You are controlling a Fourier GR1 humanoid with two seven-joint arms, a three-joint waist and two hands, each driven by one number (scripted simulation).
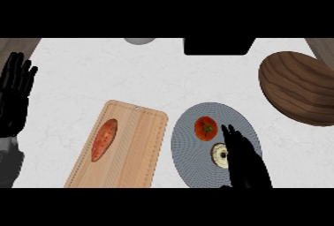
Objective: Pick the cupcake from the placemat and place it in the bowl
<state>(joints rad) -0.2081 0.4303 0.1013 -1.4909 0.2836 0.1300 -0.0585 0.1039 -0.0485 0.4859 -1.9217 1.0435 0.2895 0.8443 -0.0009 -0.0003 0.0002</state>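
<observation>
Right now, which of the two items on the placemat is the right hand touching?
The cupcake, pale with a dark centre: the right hand partly covers it. The red tomato lies clear beyond the fingers.

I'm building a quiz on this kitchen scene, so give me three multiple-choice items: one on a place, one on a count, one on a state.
1. Where does the cupcake lie?
A. On the grey round placemat
B. On the cutting board
C. In the wooden bowl

2. How many things lie on the placemat?
A. One
B. Two
C. Four

3. What is the state of the left robot hand?
A. Curled round the cupcake
B. Pressing on the bowl
C. Open, fingers straight, at the view's left edge

Answers:
1. A, the cupcake lies beside the right robot hand on the placemat.
2. B, only the tomato and the cupcake lie there.
3. C, its fingers point up and hold nothing.
</observation>
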